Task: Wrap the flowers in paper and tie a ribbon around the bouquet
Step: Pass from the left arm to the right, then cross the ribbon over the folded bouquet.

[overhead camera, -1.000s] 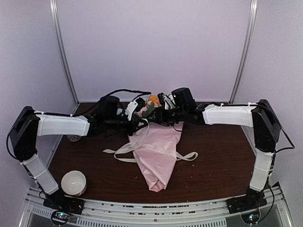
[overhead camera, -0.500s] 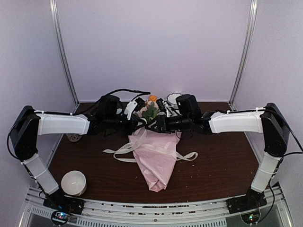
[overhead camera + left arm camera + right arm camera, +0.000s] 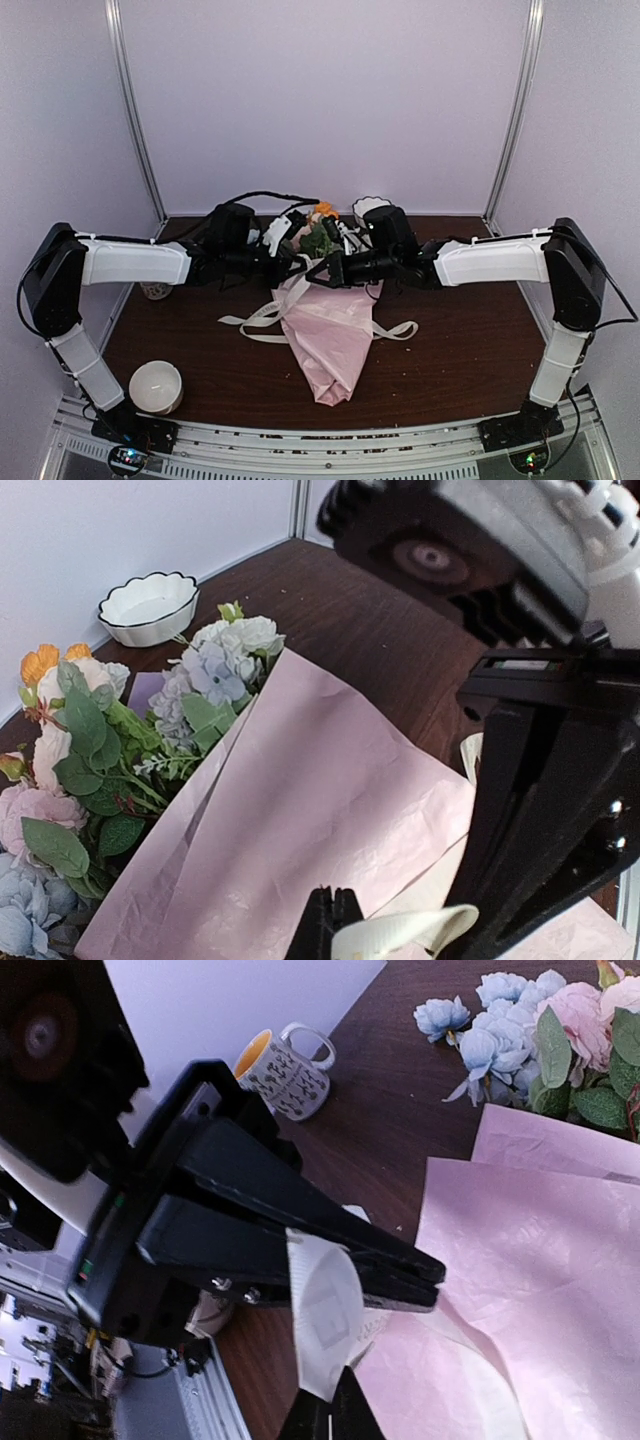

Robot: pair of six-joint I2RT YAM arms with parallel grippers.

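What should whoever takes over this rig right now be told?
Left gripper: shut on the ribbon.
Right gripper: shut, apparently on the same ribbon, right beside the left one.
Flowers lie wrapped in the pink paper mid-table.
The ribbon crosses the paper, with loose ends on the table either side.
Done: wrapping.
Left: tying the ribbon; no knot shows.

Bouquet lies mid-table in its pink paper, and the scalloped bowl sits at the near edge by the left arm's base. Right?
Not quite. The scalloped bowl stands at the far edge, to the right of the flowers, as the top view shows; a plain bowl sits by the left arm's base. The rest holds.
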